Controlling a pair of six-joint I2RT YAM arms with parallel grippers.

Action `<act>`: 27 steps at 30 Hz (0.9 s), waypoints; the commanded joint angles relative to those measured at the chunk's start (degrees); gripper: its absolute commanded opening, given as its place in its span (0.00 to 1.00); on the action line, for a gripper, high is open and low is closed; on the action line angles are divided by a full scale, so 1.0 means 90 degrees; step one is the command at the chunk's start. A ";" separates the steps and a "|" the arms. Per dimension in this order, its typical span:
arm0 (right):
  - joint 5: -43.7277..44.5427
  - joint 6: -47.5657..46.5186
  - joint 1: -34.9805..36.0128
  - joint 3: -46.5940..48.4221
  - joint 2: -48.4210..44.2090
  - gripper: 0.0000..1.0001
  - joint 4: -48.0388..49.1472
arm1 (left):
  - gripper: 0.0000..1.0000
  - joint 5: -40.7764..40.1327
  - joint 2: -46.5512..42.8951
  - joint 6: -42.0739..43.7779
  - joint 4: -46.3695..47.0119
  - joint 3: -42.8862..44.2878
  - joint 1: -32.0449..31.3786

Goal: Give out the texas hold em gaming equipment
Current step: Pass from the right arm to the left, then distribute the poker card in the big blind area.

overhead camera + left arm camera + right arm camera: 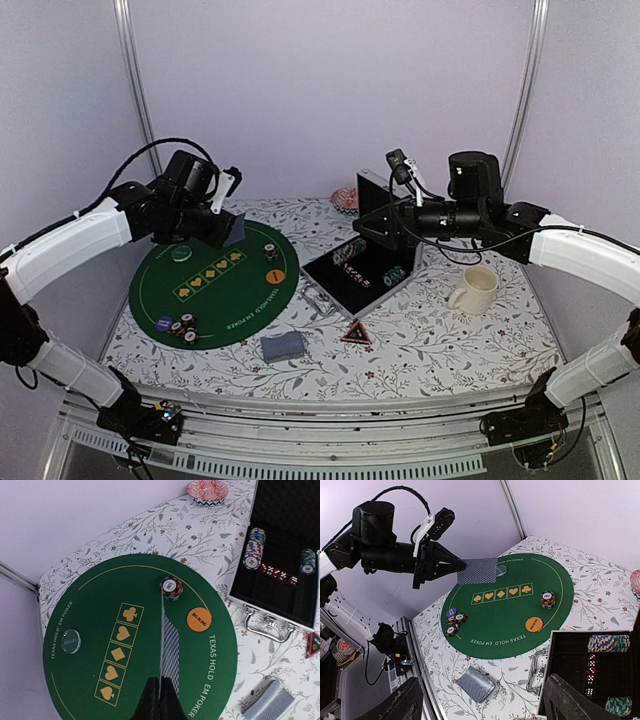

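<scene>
View from above of a table under a floral cloth (420, 340); a round green poker mat (215, 290) lies left of centre. The left gripper (224, 228) hovers over the mat's upper edge, its fingers pinched tight on a single playing card (236, 228) with a grey-blue patterned back; in the left wrist view the card appears edge-on, running up from the fingers, to the right of the mat's row of yellow suit symbols (119, 654). On the mat, a short stack of striped chips (271, 252) sits near the upper right, with an orange button (276, 276) just below it; a loose cluster of chips (182, 327) lies at the mat's lower left edge; a clear round dealer disc (181, 253) sits at the upper left. A deck of cards (282, 346), backs up, rests on the cloth just below the mat, at lower centre of the frame. An open silver case (365, 275) lies right of the mat, holding rolls of chips (350, 254) and red dice (276, 573). The right gripper (483, 679) hangs above the case with its fingers spread wide and nothing between them. A cream mug (475, 290) stands right of the case; a small red triangular item (356, 334) lies on the cloth below the case; a patterned bowl (346, 198) sits at the back of the table.
</scene>
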 commanded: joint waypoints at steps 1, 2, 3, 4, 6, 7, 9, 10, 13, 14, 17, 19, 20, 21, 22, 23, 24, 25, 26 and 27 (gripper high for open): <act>0.0089 -0.0079 -0.0009 -0.0009 -0.0029 0.85 -0.0093 | 0.00 -0.0242 -0.0048 0.0031 -0.0213 0.0005 0.0266; 0.0092 -0.0081 -0.0016 0.0002 -0.0031 0.85 -0.0102 | 0.00 -0.0194 -0.0055 0.0016 -0.0213 -0.0017 0.0315; 0.0093 -0.0096 -0.0018 0.0011 -0.0018 0.85 -0.0113 | 0.00 -0.0146 -0.0064 -0.0011 -0.0208 -0.0044 0.0363; 0.0094 -0.0101 -0.0010 0.0017 -0.0013 0.85 -0.0122 | 0.00 -0.0102 -0.0081 -0.0030 -0.0192 -0.0073 0.0404; 0.0096 -0.0110 -0.0012 0.0032 0.0004 0.85 -0.0143 | 0.00 0.0006 -0.0124 -0.0079 -0.0121 -0.0154 0.0508; 0.0096 -0.0110 -0.0015 0.0038 0.0014 0.85 -0.0151 | 0.00 0.0075 -0.0161 -0.0098 -0.0082 -0.0215 0.0572; 0.0095 -0.0118 -0.0010 0.0057 0.0030 0.85 -0.0177 | 0.00 0.0236 -0.0220 -0.0154 0.0008 -0.0313 0.0746; 0.0094 -0.0120 -0.0011 0.0074 0.0039 0.85 -0.0190 | 0.00 0.0338 -0.0254 -0.0193 0.0064 -0.0367 0.0831; 0.0096 -0.0129 -0.0015 0.0091 0.0051 0.86 -0.0212 | 0.00 0.0565 -0.0338 -0.0280 0.0193 -0.0533 0.1104; 0.0094 -0.0143 -0.0016 0.0092 0.0056 0.86 -0.0221 | 0.00 0.0643 -0.0363 -0.0320 0.0226 -0.0599 0.1207; 0.0103 -0.0158 -0.0014 0.0105 0.0068 0.86 -0.0232 | 0.00 0.0873 -0.0449 -0.0481 0.0319 -0.0793 0.1511; 0.0103 -0.0152 -0.0011 0.0102 0.0080 0.86 -0.0260 | 0.00 0.1010 -0.0541 -0.0593 0.0416 -0.0939 0.1730; 0.0103 -0.0150 -0.0018 0.0109 0.0085 0.86 -0.0261 | 0.00 0.1083 -0.0602 -0.0674 0.0471 -0.1023 0.1860; 0.0103 -0.0158 -0.0011 0.0098 0.0081 0.86 -0.0270 | 0.00 0.1161 -0.0682 -0.0772 0.0533 -0.1108 0.1995; 0.0111 -0.0166 -0.0016 0.0095 0.0086 0.86 -0.0280 | 0.00 0.1235 -0.0752 -0.0887 0.0601 -0.1211 0.2173; 0.0123 -0.0168 -0.0011 0.0087 0.0079 0.86 -0.0283 | 0.00 0.1351 -0.0818 -0.1029 0.0672 -0.1368 0.2369; 0.0130 -0.0169 -0.0018 0.0075 0.0074 0.86 -0.0295 | 0.00 0.1506 -0.0881 -0.1173 0.0764 -0.1502 0.2592; 0.0131 -0.0174 -0.0013 0.0073 0.0075 0.86 -0.0291 | 0.00 0.1665 -0.0936 -0.1322 0.0867 -0.1663 0.2816; 0.0128 -0.0171 -0.0017 0.0072 0.0076 0.86 -0.0291 | 0.00 0.1820 -0.0987 -0.1531 0.0973 -0.1811 0.3063; 0.0132 -0.0184 -0.0012 0.0072 0.0069 0.86 -0.0299 | 0.00 0.1987 -0.1023 -0.1636 0.1091 -0.1961 0.3194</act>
